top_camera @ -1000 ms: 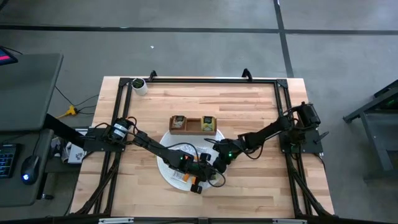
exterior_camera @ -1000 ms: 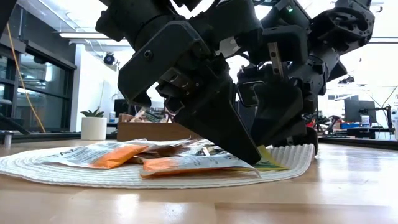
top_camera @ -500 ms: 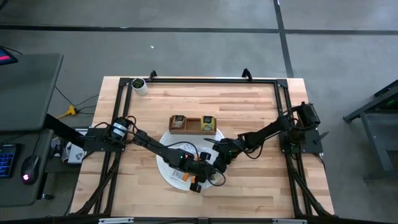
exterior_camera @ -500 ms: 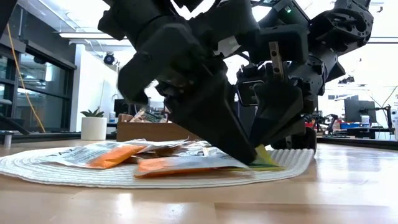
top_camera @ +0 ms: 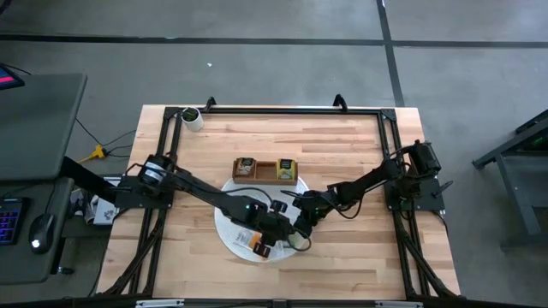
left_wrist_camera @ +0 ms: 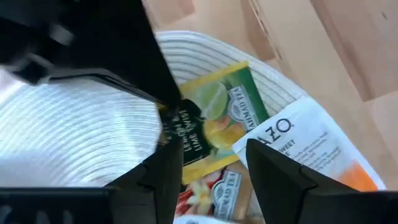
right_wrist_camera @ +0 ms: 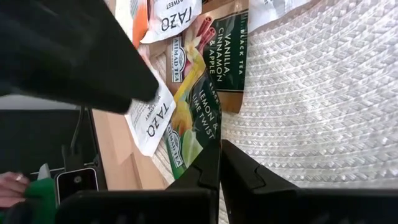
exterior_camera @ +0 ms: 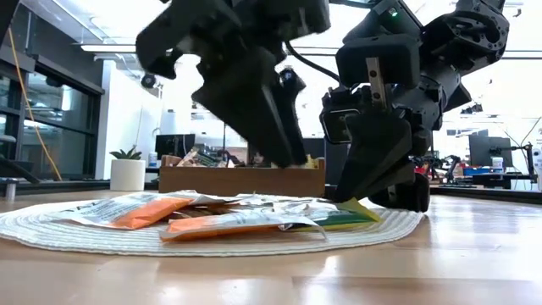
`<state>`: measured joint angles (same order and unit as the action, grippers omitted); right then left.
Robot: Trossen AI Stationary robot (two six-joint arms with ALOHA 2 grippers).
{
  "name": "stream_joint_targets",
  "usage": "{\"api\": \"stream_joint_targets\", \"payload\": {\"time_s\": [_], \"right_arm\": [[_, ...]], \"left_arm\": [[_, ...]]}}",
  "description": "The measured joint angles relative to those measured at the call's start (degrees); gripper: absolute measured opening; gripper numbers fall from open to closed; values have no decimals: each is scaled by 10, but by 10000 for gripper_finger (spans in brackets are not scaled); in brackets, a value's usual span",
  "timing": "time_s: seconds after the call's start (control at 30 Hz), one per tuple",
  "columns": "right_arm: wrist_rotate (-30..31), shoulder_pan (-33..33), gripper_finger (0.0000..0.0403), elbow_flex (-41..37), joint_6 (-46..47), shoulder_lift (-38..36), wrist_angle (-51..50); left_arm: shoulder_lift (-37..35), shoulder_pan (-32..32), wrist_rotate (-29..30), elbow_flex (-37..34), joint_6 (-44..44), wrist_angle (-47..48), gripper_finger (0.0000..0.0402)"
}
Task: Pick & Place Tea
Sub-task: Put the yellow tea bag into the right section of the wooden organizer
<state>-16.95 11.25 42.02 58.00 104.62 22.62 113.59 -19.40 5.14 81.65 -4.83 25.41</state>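
Left fingers (left_wrist_camera: 168,168) parted over tea packets (left_wrist_camera: 214,118) heaped on the mat (left_wrist_camera: 81,137).

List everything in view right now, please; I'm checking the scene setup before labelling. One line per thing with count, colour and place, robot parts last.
Tea packets: several, exact count unclear; green, yellow, white and orange; heaped on the mat.
Woven mat: one, white, round, near the middle of the table, in front of the tray.
Wooden tray: one, brown, three compartments, behind the mat; packets in both end compartments.
Small pot: one, white, with a plant, far left corner of the table.
Table: one, light wood, dark frame around it.
Left gripper: one, dark, open, lifted just above the packets.
Right gripper: one, dark, shut, low over the mat beside the green lemon-lime packet.
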Motion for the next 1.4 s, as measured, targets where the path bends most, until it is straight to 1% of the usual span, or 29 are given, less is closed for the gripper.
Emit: {"api": "stream_joint_targets", "payload": {"time_s": [0.13,0.27,0.43,0.5,0.57,0.7,0.73,0.8,0.87,0.93,1.03,1.1,1.2,1.27,1.4], "right_arm": [[3,0,0,0,0,0,3],[9,0,0,0,-3,0,8],[16,0,0,0,-5,-2,8],[21,0,0,0,-7,-8,7],[30,0,0,0,-11,-16,5],[47,0,0,0,-21,-44,-26],[52,0,0,0,-27,-53,-41],[63,0,0,0,-32,-71,-65],[78,0,0,0,-42,-94,-98],[92,-2,0,0,-49,-118,-127],[108,-4,0,0,-65,-157,-174],[127,-7,0,0,-82,-182,-182],[163,-13,0,0,-116,-222,-211],[185,-20,0,1,-138,-251,-229],[232,-40,0,1,-180,-299,-248]], "left_arm": [[-19,0,51,7,-1,97,172],[-50,0,78,4,1,164,172],[-97,-1,79,-30,9,158,172],[-115,-1,81,-55,23,135,172],[-136,-1,83,-92,41,132,172],[-183,-2,73,-187,92,56,172],[-195,-5,69,-213,110,35,172],[-217,-7,57,-264,141,-44,172],[-242,-15,57,-308,172,-78,172],[-262,-22,62,-338,196,-130,172],[-284,-32,64,-357,209,-166,172],[-300,-38,64,-364,206,-159,172],[-303,-44,72,-362,196,-184,172],[-309,-48,79,-373,187,-193,172],[-320,-51,79,-402,187,-255,172]]}}
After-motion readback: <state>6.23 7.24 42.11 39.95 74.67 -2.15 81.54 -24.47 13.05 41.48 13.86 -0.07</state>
